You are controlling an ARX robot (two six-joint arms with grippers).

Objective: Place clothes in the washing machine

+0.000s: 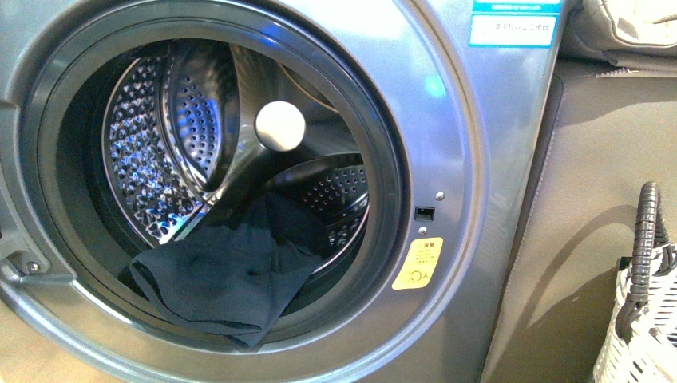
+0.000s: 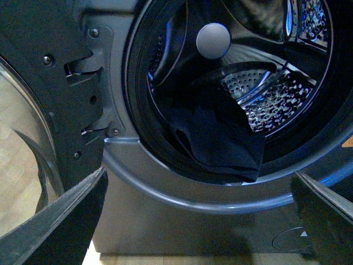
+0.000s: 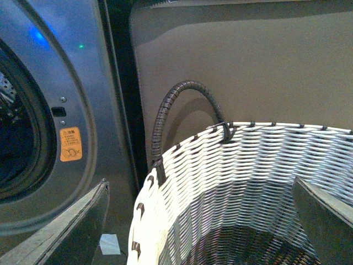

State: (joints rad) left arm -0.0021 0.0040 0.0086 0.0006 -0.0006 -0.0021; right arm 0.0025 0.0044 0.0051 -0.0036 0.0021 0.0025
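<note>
- Dark clothes [image 1: 227, 279] drape over the washing machine [image 1: 447, 159] drum lip, half inside.
- Left gripper [image 2: 198, 221] spread wide, empty, facing them; pushing deeper seems next.
- Right gripper [image 3: 201, 221] spread, empty, above basket [image 3: 248, 160].

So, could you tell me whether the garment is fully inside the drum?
Not fully: the clothes drape over the dark rubber ring, one corner hanging outside.

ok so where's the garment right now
In the front view the garment lies in the lower part of the washer's mouth, draped from the drum over the dark rubber ring, left of the yellow sticker.
</note>
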